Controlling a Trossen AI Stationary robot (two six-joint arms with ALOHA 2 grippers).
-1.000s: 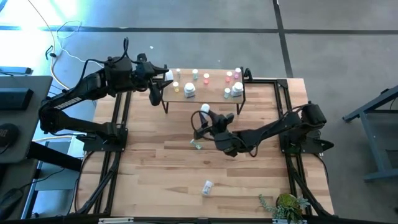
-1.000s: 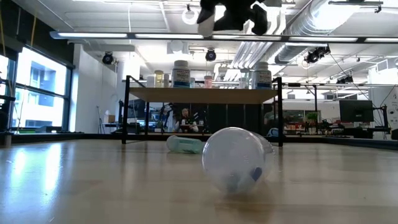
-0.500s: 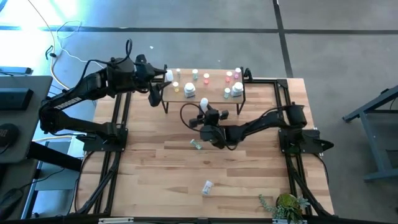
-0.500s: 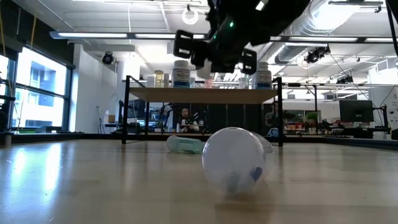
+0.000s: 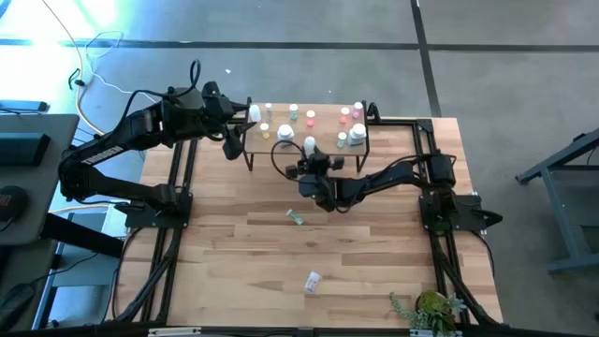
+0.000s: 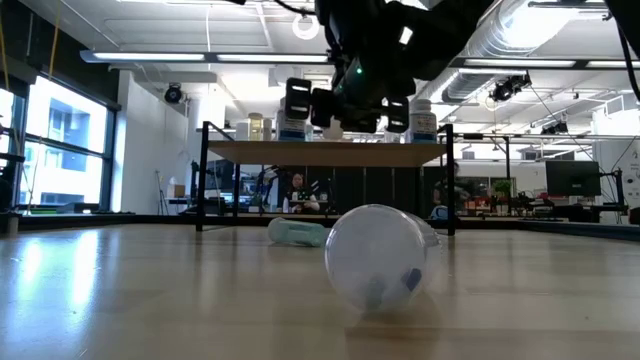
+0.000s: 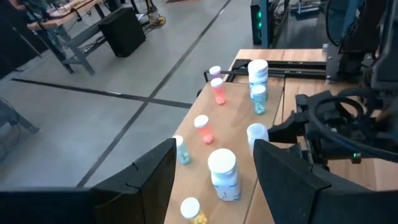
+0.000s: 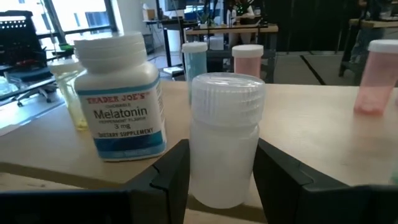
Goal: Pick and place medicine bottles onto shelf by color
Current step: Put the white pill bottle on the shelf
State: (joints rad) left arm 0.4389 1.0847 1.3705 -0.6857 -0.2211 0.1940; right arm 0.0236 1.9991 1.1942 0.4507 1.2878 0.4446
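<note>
The shelf (image 5: pixel 323 142) stands at the table's far side with several medicine bottles upright on it, among them a white Melatonin bottle (image 8: pixel 121 99) and pink ones (image 7: pixel 217 90). My right gripper (image 5: pixel 313 157) is at the shelf's near edge, shut on a clear white-capped bottle (image 8: pixel 224 143). My left gripper (image 5: pixel 241 122) hovers open over the shelf's left end with nothing between its fingers. A greenish bottle (image 5: pixel 295 217) and a clear one (image 6: pixel 378 255) lie on their sides on the table. My right gripper pinches the clear bottle's body (image 8: pixel 200 168), below the cap, between its two fingers (image 8: pixel 171 177). The fingers come level from the table's near side. The bottle stands upright at the shelf's near edge; I cannot tell whether its bottom rests on the board.
The Melatonin bottle stands close beside the held bottle, a blue-tinted bottle (image 8: pixel 195 59) and a pink one (image 8: pixel 247 62) behind it. Black frame rails (image 5: pixel 178 234) run along the table's left and right sides. A small plant (image 5: pixel 430 309) sits at the near right corner.
My right gripper has carried the clear bottle toward the table's far edge and down, from over the middle of the table to the shelf's near edge. The bottle has stayed upright in the hold.
</note>
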